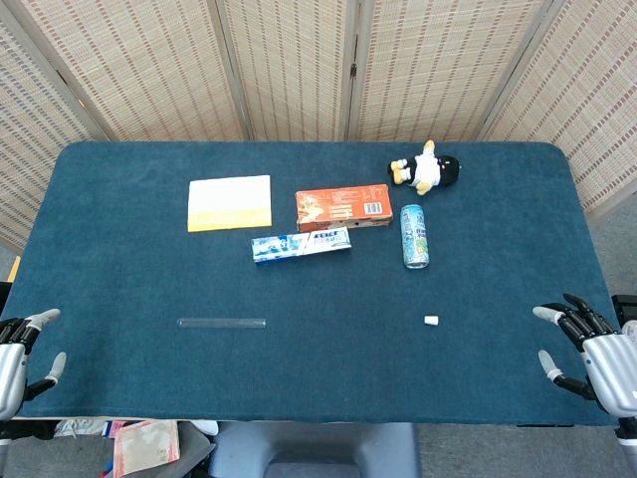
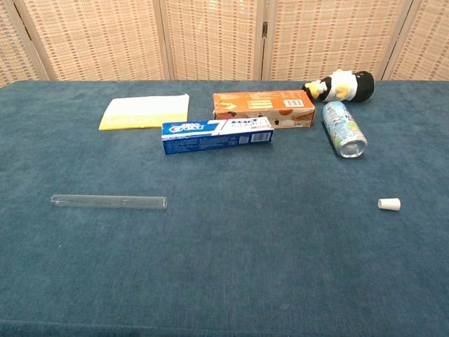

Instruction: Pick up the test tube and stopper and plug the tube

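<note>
A clear glass test tube [image 1: 222, 323] [image 2: 109, 202] lies flat on the blue table, left of centre, its length running left to right. A small white stopper [image 1: 431, 321] [image 2: 389, 204] lies on its side to the right of centre. My left hand [image 1: 18, 360] hangs at the table's front left corner, fingers spread and holding nothing. At the front right corner my right hand [image 1: 595, 353] is likewise spread and bare. Both hands are far from the tube and stopper, and only the head view shows them.
Further back on the blue table [image 1: 318, 398] lie a yellow-white pad [image 1: 230, 202], an orange box [image 1: 342, 207], a blue toothpaste box [image 1: 301, 245], a can on its side [image 1: 414, 236] and a penguin toy [image 1: 426, 167]. Folding screens stand behind the table.
</note>
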{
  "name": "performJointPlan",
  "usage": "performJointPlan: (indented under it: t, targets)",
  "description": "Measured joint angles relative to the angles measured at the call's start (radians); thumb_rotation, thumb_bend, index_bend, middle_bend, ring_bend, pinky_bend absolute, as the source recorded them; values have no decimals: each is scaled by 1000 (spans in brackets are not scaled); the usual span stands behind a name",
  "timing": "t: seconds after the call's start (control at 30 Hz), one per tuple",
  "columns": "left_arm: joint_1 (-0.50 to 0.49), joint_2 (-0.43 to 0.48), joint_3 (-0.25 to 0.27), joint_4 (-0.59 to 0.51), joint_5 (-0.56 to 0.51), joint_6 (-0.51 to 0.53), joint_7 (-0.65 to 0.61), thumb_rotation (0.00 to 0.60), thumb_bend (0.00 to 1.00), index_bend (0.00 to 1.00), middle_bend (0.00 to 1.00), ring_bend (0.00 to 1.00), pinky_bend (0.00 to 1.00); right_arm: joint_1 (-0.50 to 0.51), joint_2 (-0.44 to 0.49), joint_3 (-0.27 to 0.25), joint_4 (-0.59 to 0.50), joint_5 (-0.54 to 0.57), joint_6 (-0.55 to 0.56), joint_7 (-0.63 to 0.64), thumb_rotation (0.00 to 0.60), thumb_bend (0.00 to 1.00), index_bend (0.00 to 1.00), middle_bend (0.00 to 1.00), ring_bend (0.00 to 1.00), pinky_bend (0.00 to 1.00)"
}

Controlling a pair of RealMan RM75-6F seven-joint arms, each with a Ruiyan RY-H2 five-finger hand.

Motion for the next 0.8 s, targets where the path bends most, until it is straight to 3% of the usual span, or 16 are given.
performJointPlan:
  t: [0.4, 0.6, 0.8]
  targets:
    - [-8, -2, -8, 8, 4, -1, -6, 600, 358, 218, 297, 246, 181, -7, 6, 13, 3, 8, 28, 8, 600, 383, 242, 242, 99, 233]
    - [-42, -9, -44, 24, -6, -18, -19, 600, 358, 222, 297, 252, 181, -2, 18, 24, -6, 6, 34, -1, 600, 383, 242, 242, 99, 233]
    - [-119, -11, -93, 28, -24, -89, -16, 600, 357, 232, 300, 353, 228, 12, 25, 36, -14, 8, 25, -8, 600, 383, 242, 242, 99, 233]
